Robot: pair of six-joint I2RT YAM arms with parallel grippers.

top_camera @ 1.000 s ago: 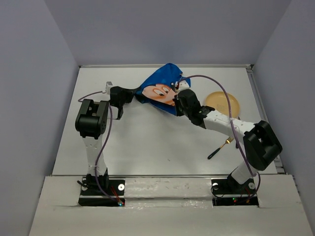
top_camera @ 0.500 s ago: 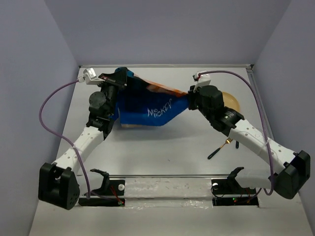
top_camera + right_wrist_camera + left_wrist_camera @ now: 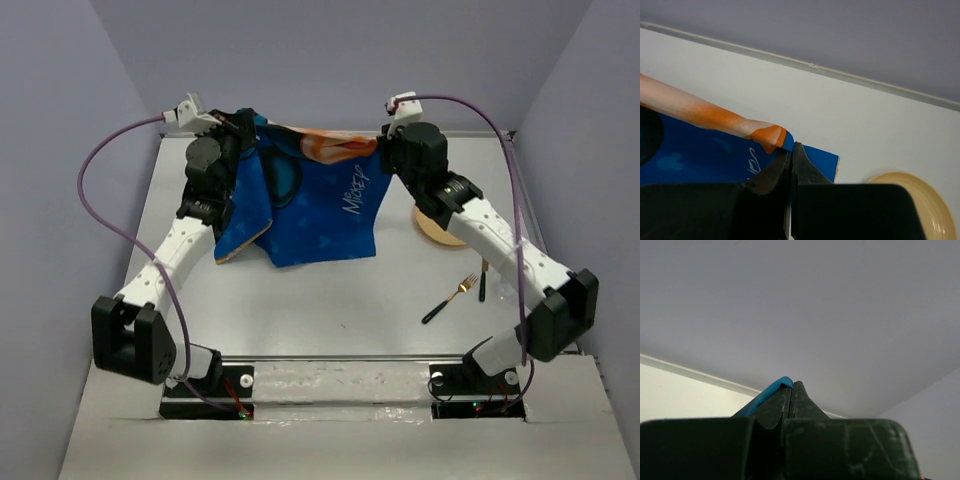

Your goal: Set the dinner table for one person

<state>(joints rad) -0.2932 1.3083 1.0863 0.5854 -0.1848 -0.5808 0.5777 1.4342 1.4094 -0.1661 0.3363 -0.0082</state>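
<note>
Both grippers hold the blue Mickey Mouse placemat [image 3: 310, 200] up above the white dinner table [image 3: 330, 290], stretched between them and hanging down at the far side. My left gripper [image 3: 243, 127] is shut on its left top corner; a blue edge [image 3: 771, 388] shows beside its closed fingertips. My right gripper [image 3: 385, 150] is shut on the right top corner, where blue and orange cloth [image 3: 767, 136] is pinched. A beige plate [image 3: 440, 228] lies under the right arm; it also shows in the right wrist view [image 3: 912, 202]. A gold fork [image 3: 448, 298] lies front right.
A dark utensil [image 3: 482, 283] lies beside the fork. Grey walls enclose the table on three sides. The arm bases stand at the near edge, with purple cables looping above each arm.
Both arms have risen and spread apart, lifting the placemat from a bunched heap on the table to a hanging sheet stretched between the grippers.
</note>
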